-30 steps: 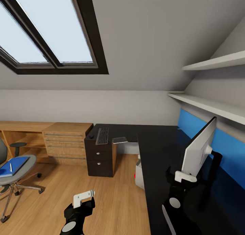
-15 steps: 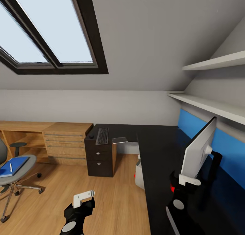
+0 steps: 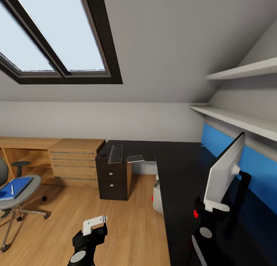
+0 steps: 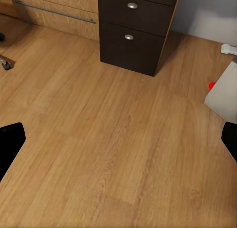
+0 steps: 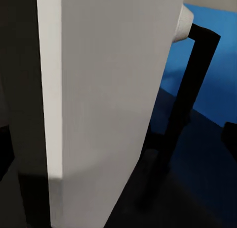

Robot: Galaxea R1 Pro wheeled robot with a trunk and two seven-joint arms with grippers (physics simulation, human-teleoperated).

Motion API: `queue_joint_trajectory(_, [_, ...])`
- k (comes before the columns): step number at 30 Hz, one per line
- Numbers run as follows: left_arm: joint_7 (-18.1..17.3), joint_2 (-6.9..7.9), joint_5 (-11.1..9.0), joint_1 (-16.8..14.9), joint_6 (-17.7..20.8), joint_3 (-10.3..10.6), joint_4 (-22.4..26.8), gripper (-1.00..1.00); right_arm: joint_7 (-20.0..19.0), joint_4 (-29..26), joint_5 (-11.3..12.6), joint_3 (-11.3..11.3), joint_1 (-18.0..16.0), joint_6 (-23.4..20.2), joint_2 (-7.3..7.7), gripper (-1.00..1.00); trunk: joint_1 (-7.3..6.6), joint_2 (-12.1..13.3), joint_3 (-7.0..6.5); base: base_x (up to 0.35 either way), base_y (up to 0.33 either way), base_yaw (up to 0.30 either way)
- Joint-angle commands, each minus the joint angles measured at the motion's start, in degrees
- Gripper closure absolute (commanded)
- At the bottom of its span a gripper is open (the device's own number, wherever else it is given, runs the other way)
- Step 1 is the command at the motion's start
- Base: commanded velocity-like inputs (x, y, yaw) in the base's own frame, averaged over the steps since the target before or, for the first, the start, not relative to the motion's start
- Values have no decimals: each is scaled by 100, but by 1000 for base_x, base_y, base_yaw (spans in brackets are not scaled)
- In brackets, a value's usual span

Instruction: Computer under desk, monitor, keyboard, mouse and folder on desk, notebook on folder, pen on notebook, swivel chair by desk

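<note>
The monitor (image 3: 225, 168) stands on the black desk (image 3: 181, 170) at the right, its white back (image 5: 108, 89) towards me. My right gripper (image 3: 213, 204) is open at its lower near corner, with the screen's edge between the fingers. My left gripper (image 3: 95, 221) hangs open over the floor. The keyboard (image 3: 115, 153) and mouse (image 3: 103, 155) lie on the desk's far left end. The computer (image 3: 157, 197) sits under the desk. At the left, the swivel chair (image 3: 15, 204) carries the blue folder (image 3: 15, 187) with the pen (image 3: 12, 189) on it. The notebook is out of view.
A light wood drawer unit (image 3: 75, 162) stands beside the desk's black drawers (image 4: 133, 25). A pale flat piece (image 3: 135, 158) juts from the desk's inner edge. White shelves (image 3: 238, 120) and a blue wall panel (image 3: 254, 162) run behind the monitor. Wood floor (image 3: 127, 220) lies between chair and desk.
My right gripper has moved a little to the right and back towards me, at the monitor's near corner. The left arm, chair and desk things have not moved.
</note>
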State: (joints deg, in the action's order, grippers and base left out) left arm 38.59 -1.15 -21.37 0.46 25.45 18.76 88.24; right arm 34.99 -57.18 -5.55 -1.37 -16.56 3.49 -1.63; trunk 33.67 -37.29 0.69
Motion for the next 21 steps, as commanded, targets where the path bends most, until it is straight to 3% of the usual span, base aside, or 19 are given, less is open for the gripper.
queue_joint_trajectory(1, [38,1,-43,-2,13,5,9,-100,4,5,-45,-45,-6,3,-2,-100,2,-7,7,0,0,0])
queue_joint_trajectory(10, [35,0,-43,-2,13,5,9,-100,-9,6,-43,-156,-11,3,4,-100,2,-7,7,-27,0,0])
queue_joint_trajectory(21, [35,-2,-43,-2,13,5,9,-100,-10,14,-43,-156,-12,3,4,-100,2,-7,7,-302,0,0])
